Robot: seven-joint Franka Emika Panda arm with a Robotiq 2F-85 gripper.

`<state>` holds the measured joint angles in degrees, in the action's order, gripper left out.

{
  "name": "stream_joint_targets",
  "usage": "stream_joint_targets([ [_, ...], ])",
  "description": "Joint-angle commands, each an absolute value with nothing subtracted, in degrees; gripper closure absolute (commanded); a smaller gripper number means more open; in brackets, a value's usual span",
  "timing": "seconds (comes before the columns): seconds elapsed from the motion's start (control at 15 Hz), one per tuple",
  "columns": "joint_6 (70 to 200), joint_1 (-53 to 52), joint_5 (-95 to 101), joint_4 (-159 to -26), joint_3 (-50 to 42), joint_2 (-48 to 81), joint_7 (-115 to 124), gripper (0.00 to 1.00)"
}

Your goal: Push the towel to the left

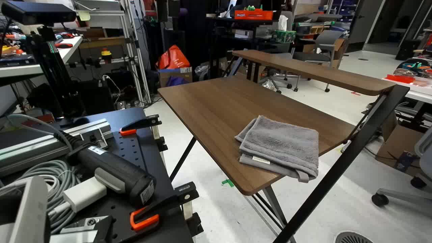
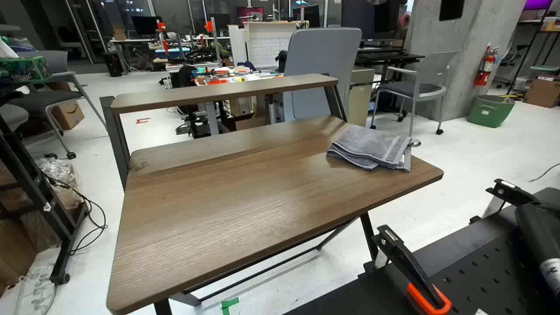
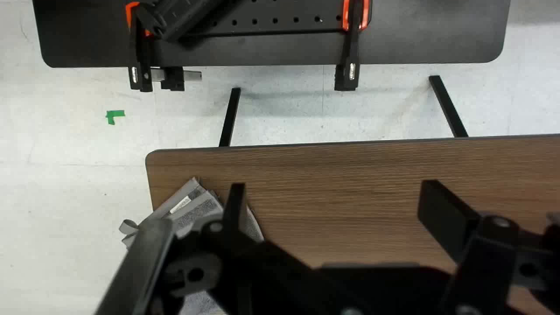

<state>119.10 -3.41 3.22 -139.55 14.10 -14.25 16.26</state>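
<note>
Near a corner of the brown tabletop [image 1: 209,108], a folded grey towel [image 1: 281,145] lies in uneven layers, its edges fanned and a small pale label [image 1: 261,160] showing by one hem. Part of it runs past the tabletop's short edge, and a fabric loop [image 1: 302,176] sticks out over the pale floor [image 1: 209,202]. The gripper [image 3: 337,203], seen in the wrist view, stands wide, its two dark fingers [image 3: 444,214] spread well apart with wood grain visible between them; one finger crosses in front of the towel there, while both exterior views show the towel lying free of it. A narrow raised shelf [image 2: 227,89] runs along the tabletop's long side, opposite a black bench [image 3: 271,51] that stands across a strip of floor. Clamps [image 3: 348,57] with orange handles [image 1: 128,132] sit at the bench's edge, and on it, in an exterior view, a black cylindrical device [image 1: 125,165] lies near a white adapter [image 1: 84,194] and a coiled grey cable [image 1: 55,170]. Green tape [image 3: 114,113] is stuck to the floor near the tabletop. Further off, a green bin [image 2: 490,111] stands by a concrete pillar [image 2: 466,43].
</note>
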Motion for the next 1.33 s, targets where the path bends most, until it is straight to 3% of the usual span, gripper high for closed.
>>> stream_joint_targets([
  [0.0, 119.01, -4.72, 3.56, -139.43, 12.84, -14.15, 16.54, 0.00],
  [0.67, 123.73, -1.15, 3.19, -135.68, 8.38, -9.37, 21.12, 0.00],
  [1.27, 145.06, 1.51, 3.81, -127.92, 0.07, 9.71, 38.62, 0.00],
])
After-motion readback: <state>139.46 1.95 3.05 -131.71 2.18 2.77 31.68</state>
